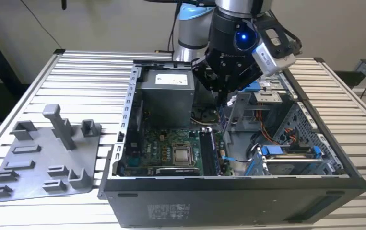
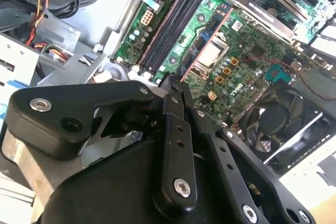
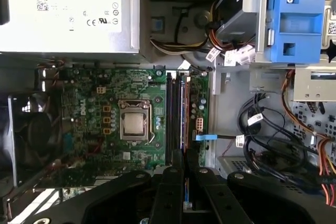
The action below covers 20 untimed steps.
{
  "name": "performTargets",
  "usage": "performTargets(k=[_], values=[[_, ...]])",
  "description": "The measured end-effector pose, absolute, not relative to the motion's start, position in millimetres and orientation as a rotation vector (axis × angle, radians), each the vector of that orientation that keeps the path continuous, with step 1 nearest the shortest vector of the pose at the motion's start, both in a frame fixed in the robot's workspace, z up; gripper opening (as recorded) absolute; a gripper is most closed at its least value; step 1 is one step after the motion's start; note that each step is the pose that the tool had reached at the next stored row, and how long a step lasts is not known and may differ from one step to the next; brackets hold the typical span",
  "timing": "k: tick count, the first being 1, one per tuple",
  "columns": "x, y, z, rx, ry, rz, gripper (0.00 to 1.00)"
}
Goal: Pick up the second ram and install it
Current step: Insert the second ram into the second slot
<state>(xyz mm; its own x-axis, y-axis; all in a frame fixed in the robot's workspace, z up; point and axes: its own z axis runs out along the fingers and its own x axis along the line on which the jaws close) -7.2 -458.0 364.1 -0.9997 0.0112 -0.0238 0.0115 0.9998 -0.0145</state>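
Slatted metal table [image 1: 35,81] carrying an open computer case [image 1: 234,196] laid on its side, with a grey tray [image 1: 39,160] of upright posts just beside it on the exterior view's left. A black gripper [image 1: 224,91] hangs over the middle of the case, above the green motherboard [image 3: 84,87]. Its two fingers are drawn almost together and pinch the second ram [image 3: 187,114]. The first wrist view shows the ram nearly edge-on, as a thin reddish line running out from the fingertips; the second shows its face at a slant. It appears to sit above the memory slots [image 3: 173,111], roughly in line with them and not yet seated.

The ram is likely light, stiff and brittle. It is a thin circuit board that should tolerate a pinch across its flat faces, but not twisting or pressure on its contact edge. A hold near the middle of the upper edge seems safest.

The processor socket [image 3: 134,124] lies on one side of the slots, and a white connector [image 3: 198,124] and a blue cable [image 3: 206,137] lie on the other. The grey power supply [image 3: 68,9] sits past one end of the slots, with a fan [image 3: 31,129] further off. Loose cable bundles [image 3: 262,135] and a blue drive bracket [image 3: 294,19] lie near and could snag the fingers.
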Motion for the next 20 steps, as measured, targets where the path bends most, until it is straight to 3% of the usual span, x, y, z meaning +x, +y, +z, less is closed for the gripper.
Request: performTargets(k=[20], values=[[-13.8,-460.3,327.7,0.018,3.12,-0.023,0.14]])
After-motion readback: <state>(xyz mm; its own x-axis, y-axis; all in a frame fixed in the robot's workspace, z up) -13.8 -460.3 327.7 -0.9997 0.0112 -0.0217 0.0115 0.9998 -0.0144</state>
